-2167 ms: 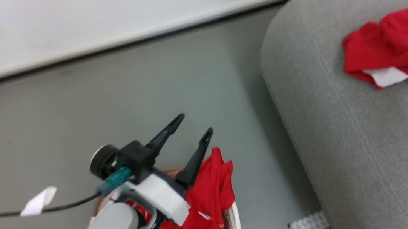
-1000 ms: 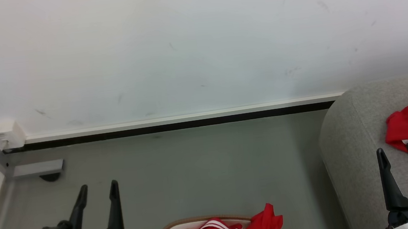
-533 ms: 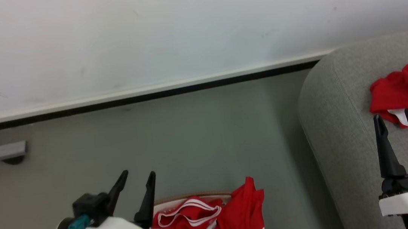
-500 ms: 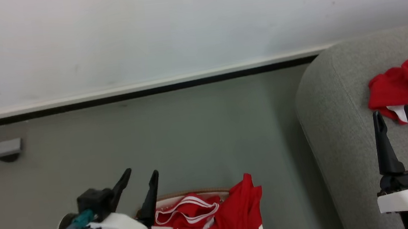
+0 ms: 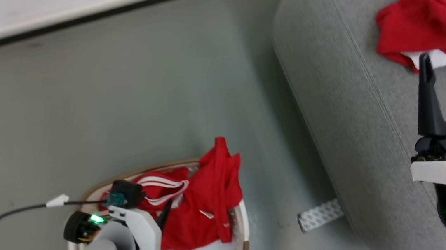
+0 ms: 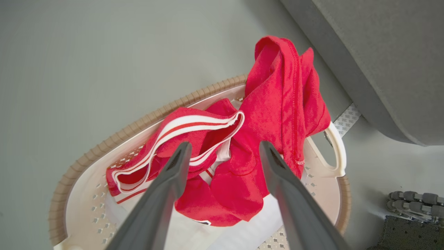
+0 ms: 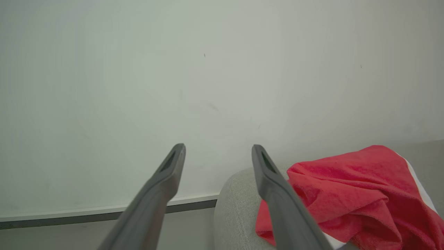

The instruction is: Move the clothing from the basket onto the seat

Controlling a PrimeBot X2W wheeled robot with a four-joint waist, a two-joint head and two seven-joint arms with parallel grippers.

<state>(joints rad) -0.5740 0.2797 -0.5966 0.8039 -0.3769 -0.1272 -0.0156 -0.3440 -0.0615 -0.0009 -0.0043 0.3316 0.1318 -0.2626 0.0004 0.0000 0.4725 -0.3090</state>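
Seat (image 5: 347,87): bore one red garment (image 5: 423,17) with a white panel, crumpled near the far right, so counted as moved.
Basket (image 6: 156,114): stood on the floor (image 5: 120,90) just left of the seat, apart from it; held the rest of the clothing (image 6: 239,166).
Left to move: looked like at least two pieces. Made out a striped waistband piece (image 6: 194,123) lying low and a plain red one (image 6: 284,90) draped up over the rim on the seat side.
Progress: judged at roughly a third through; could not rule out further pieces buried beneath.
Left gripper (image 6: 224,146): hung directly above the basket pile, pointed down at it, parted wide, clasped nothing. Looked short of touching the fabric, though hard to be sure.
Right gripper (image 5: 443,56): hovered over the seat with tips near the white panel — likewise spread apart and empty.
Step in hand: seemed to be the reach for the next garment.
Writing: found none legible, with no brand on clothing, basket or seat.
Cable tag (image 5: 57,200): looked blank.
Floor strip (image 5: 319,216): showed a small repeated pattern — no readable text.
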